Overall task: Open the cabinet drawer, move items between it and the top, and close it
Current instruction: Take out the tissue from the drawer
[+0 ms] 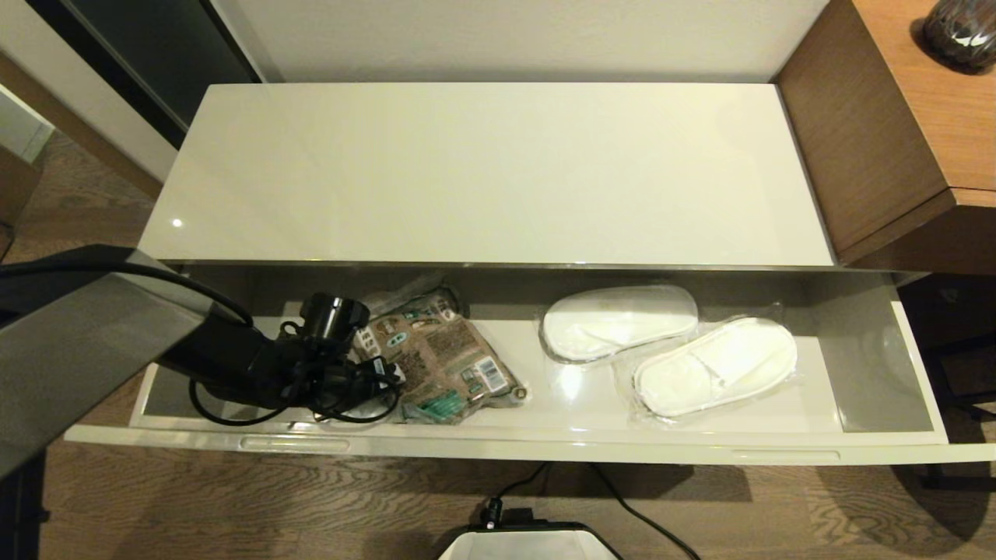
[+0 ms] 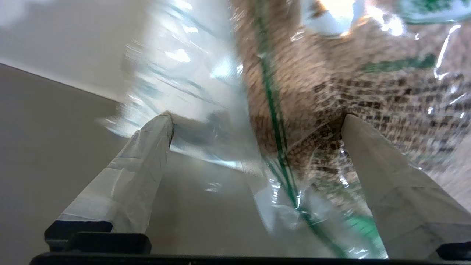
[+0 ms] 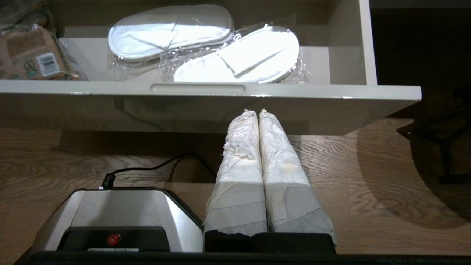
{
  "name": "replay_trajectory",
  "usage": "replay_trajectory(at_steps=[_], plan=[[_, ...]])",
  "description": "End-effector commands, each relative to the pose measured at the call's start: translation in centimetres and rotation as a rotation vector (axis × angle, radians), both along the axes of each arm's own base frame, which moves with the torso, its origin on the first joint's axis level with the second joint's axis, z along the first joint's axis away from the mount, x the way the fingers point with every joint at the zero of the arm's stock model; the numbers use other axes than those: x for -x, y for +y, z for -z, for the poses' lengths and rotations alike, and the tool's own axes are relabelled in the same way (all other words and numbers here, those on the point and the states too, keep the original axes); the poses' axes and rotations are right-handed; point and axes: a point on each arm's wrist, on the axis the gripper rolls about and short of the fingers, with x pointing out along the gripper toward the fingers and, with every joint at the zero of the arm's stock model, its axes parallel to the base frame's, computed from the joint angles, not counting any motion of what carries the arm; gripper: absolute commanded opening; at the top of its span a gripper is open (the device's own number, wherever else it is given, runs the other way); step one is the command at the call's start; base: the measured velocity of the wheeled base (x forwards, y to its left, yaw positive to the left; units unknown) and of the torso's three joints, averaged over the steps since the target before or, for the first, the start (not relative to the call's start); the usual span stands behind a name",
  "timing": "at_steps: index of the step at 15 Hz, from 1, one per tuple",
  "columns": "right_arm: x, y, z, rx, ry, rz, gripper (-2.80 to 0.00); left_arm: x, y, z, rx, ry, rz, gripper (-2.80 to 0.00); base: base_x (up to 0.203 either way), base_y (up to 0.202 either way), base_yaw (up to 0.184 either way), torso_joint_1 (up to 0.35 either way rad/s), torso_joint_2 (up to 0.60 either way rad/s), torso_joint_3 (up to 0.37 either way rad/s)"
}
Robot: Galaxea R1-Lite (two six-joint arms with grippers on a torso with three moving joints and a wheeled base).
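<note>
Left tool (image 2: 257,119) is spread wide inside the drawer (image 1: 871,373) near its left end, fingers either side of the brown-and-green packet (image 1: 440,358) — not clamped on it. The wrapped slippers (image 1: 669,350) lie toward the drawer's right end. Right tool (image 3: 258,112) — clenched, holding nothing — hangs below the drawer front. The top (image 1: 482,171) is bare.

The left gripper (image 2: 257,121) reaches forward with fingers spread wide, while the right gripper (image 3: 258,112) hangs parked, fingers pressed together.
</note>
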Motion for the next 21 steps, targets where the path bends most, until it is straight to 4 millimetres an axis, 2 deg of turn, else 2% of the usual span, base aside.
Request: replay_trajectory(at_steps=[1,4,6,11,15,21], plan=[[0.0,0.0,0.0,0.000,0.002,0.000,-2.80,1.2,-1.6,0.6,-0.106,0.004,0.045,0.00,0.000,0.000,0.000,0.000,0.00,0.000],[0.0,0.0,0.0,0.000,0.002,0.000,-2.80,3.3,-3.0,-0.2,-0.123,0.002,0.110,0.00,0.000,0.000,0.000,0.000,0.00,0.000],[0.0,0.0,0.0,0.000,0.002,0.000,-2.80,3.9,-3.3,-0.7,-0.087,0.004,0.149,0.00,0.000,0.000,0.000,0.000,0.00,0.000],[0.0,0.0,0.0,0.000,0.002,0.000,-2.80,5.6,-3.1,-3.8,0.128,-0.018,0.304,0.00,0.000,0.000,0.000,0.000,0.00,0.000],[0.0,0.0,0.0,0.000,0.002,0.000,-2.80,5.7,-3.0,-4.1,0.151,-0.021,0.303,0.00,0.000,0.000,0.000,0.000,0.00,0.000],[0.0,0.0,0.0,0.000,0.002,0.000,-2.80,7.0,-2.5,-6.0,0.296,-0.026,0.409,0.00,0.000,0.000,0.000,0.000,0.00,0.000]])
